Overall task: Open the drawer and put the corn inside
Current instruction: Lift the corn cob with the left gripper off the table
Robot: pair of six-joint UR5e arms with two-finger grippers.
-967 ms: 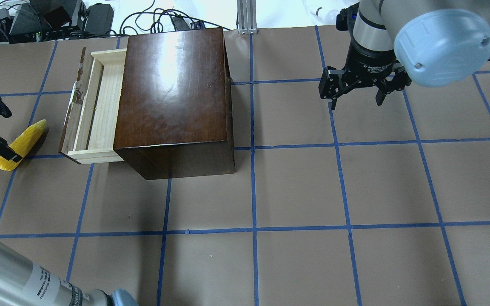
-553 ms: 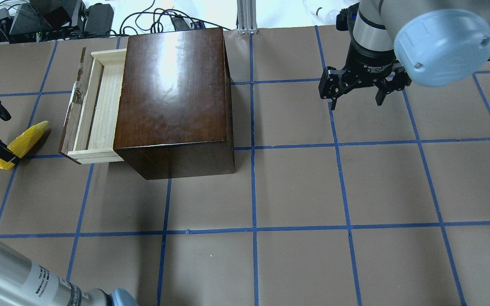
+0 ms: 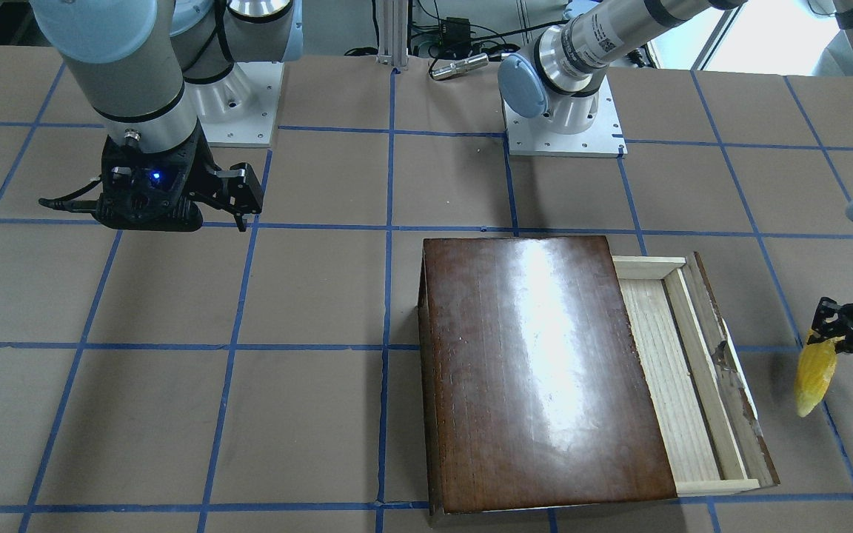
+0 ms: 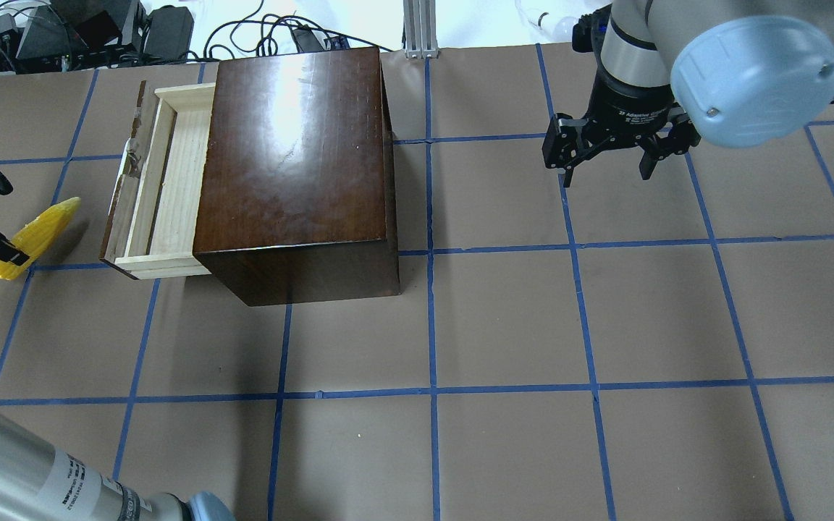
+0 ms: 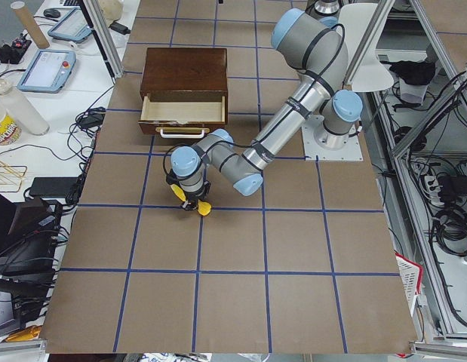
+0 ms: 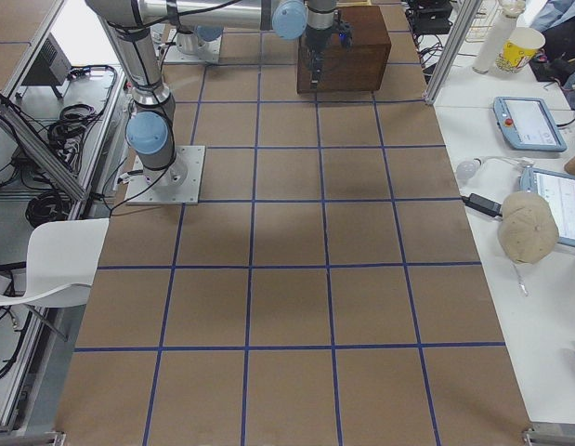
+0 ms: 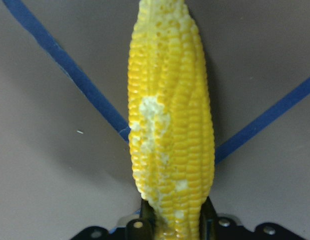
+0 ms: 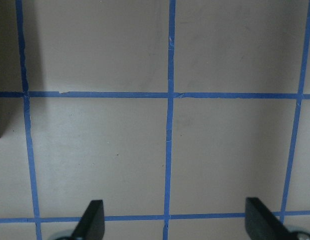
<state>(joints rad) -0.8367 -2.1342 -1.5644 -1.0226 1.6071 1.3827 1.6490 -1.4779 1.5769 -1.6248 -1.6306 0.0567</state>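
The dark brown wooden box [image 4: 294, 166] stands at the back left. Its drawer [image 4: 171, 181] is pulled out to the left, pale tray empty, with the brown front panel [image 3: 730, 370] and a white handle [image 5: 180, 133]. My left gripper [image 4: 4, 255] is shut on the thick end of the yellow corn [image 4: 39, 231], left of the drawer front and just above the table. The corn fills the left wrist view [image 7: 170, 120], tip pointing away, and hangs at the front-facing view's right edge [image 3: 815, 374]. My right gripper [image 4: 609, 174] is open and empty, far right of the box, with only bare table between its fingertips [image 8: 92, 220].
The table [image 4: 504, 325] is covered in brown paper with a blue tape grid. Cables and equipment [image 4: 62, 32] lie beyond the back edge. The left arm's link [image 4: 26, 477] crosses the near left corner. The right arm's elbow [image 4: 750, 72] hangs over the back right.
My left gripper has closed on the corn. The right arm and the drawer have not moved.
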